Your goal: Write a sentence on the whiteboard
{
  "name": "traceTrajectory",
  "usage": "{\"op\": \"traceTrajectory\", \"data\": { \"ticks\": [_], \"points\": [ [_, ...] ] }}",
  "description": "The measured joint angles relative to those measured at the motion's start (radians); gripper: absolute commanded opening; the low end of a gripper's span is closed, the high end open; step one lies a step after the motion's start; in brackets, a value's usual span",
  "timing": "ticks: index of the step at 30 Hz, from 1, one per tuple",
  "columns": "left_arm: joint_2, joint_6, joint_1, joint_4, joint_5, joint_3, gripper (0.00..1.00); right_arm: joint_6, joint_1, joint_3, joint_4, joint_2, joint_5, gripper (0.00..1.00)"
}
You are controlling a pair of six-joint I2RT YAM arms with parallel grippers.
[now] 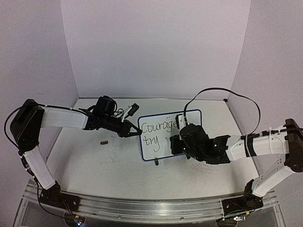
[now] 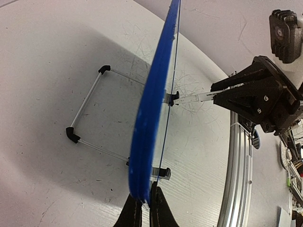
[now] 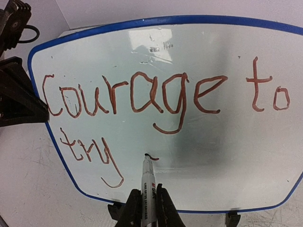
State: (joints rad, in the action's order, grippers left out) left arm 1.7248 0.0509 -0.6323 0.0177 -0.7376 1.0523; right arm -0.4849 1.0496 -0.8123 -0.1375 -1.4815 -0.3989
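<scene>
Grips marker (image 3: 147,179) in right gripper (image 3: 148,207), touching tip to board (image 3: 227,142) just right of "try" (image 3: 87,153); clamps board's edge with left gripper (image 2: 146,202); next stroke leftward

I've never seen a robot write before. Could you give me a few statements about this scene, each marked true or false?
1. The writing on the whiteboard reads "Courage to try" so far. True.
2. The right fingers hold a marker, its tip at the whiteboard. True.
3. The left fingers hang clear of the whiteboard. False: they pinch its blue edge.
4. The whiteboard lies flat. False: it stands upright on a wire stand.
5. The ink is green. False: it is reddish-brown.
</scene>
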Motion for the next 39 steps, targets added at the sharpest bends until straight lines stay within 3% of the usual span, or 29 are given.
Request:
{"op": "traceTrajectory", "data": {
  "ticks": [39],
  "points": [
    [0.0, -0.001, 0.0, 0.0, 0.0, 0.0, 0.0, -0.044, 0.005, 0.024, 0.005, -0.005, 0.045, 0.0]
  ]
}}
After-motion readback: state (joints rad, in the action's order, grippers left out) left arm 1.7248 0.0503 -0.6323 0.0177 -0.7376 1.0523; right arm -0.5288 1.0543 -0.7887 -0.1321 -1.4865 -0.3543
